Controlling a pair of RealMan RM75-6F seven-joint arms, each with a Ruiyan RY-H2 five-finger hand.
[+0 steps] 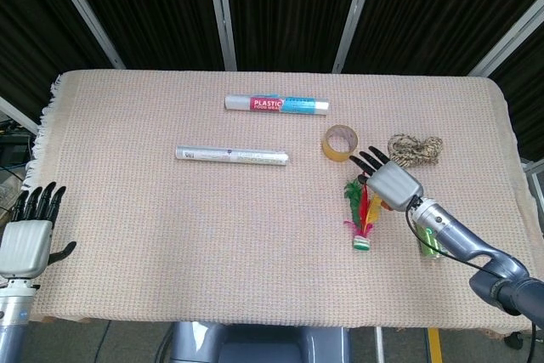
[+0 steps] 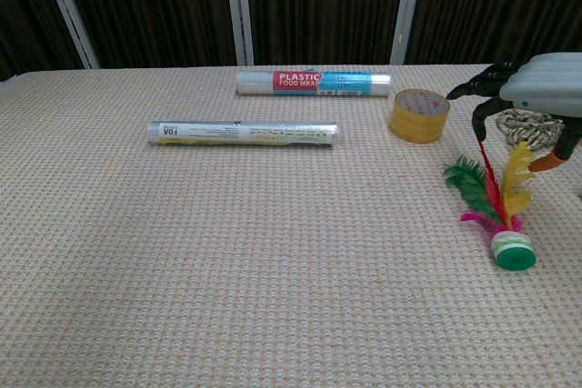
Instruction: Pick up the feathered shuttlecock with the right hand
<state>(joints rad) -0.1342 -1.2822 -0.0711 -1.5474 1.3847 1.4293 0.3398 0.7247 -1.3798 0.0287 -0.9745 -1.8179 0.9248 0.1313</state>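
Head view: beige woven cloth (image 1: pixel 170 227) covers whole table, frayed fringe at left edge, dark slatted wall with metal struts behind. Shuttlecock (image 1: pixel 362 217) lies right of centre, green base toward robot, feathers pointing away. Right hand (image 1: pixel 389 179) hovers over feather tips, fingers spread, holding nothing. Tape roll (image 1: pixel 340 142) and twine bundle (image 1: pixel 415 150) just beyond it. Two wrapped rolls further left. Left hand (image 1: pixel 29 240) only shows here, at table's near-left edge, fingers straight, empty. Chest view cuts right hand (image 2: pixel 532 88) off at frame edge.
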